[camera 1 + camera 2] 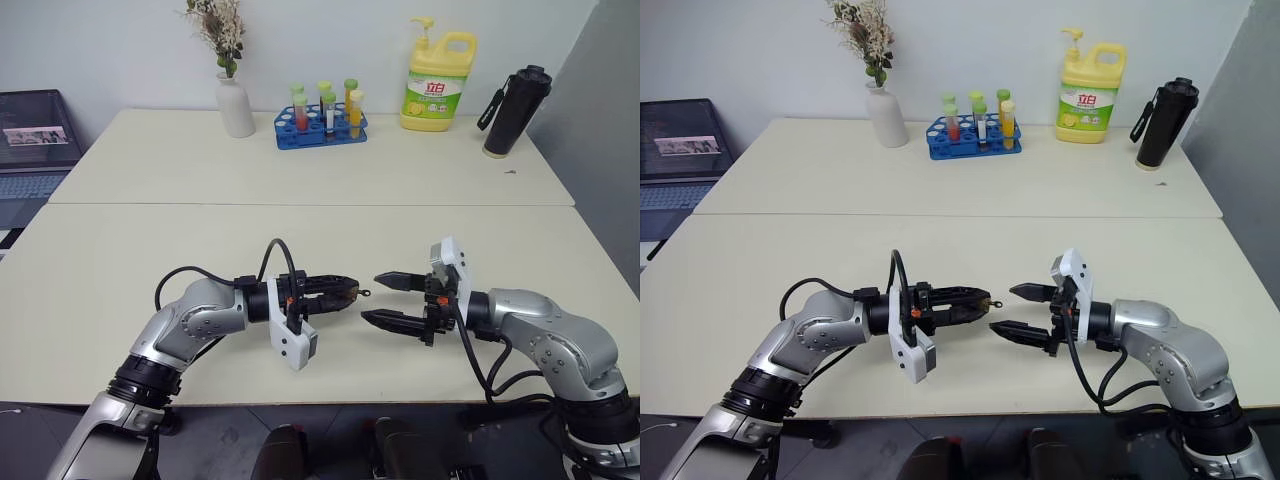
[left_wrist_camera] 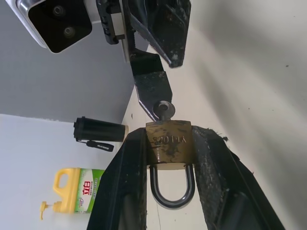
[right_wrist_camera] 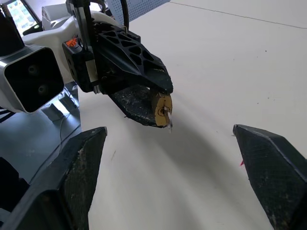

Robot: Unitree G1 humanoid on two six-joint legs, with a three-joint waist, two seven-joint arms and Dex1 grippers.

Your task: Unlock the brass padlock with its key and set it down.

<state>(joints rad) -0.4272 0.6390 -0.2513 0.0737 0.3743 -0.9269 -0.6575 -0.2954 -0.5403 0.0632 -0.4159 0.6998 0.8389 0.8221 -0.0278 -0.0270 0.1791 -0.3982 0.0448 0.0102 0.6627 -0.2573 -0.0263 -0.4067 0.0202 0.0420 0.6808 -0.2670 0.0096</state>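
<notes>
Brass padlock (image 2: 169, 144) sits pinched between the two black fingers of my left hand (image 1: 340, 290), its golden body squeezed at the fingertips and its silver shackle (image 2: 171, 187) pointing back toward the wrist. From the left wrist view I see the key (image 2: 164, 109) standing in the keyhole, its small round head poking out of the body's far face. From the right wrist view the lock (image 3: 161, 109) shows as a small gold face at the tip of the left fingers, the key sticking out toward my right hand.

My right hand (image 1: 388, 300) hangs level just across from it, fingers spread with a clear gap between them and nothing in between. Its upper fingertip points at the key's head, near but not touching as far as I can tell. Both hands hover over the near part of the pale counter (image 1: 300, 180), facing each other tip to tip.

Along the counter's far edge stand a white vase (image 1: 235, 105) with dried flowers, a blue rack of capped tubes (image 1: 322, 125), a yellow detergent bottle (image 1: 438, 85) with a pump top, and a black flask (image 1: 515, 110) on the right. A laptop (image 1: 35, 140) sits off the counter's left end.
</notes>
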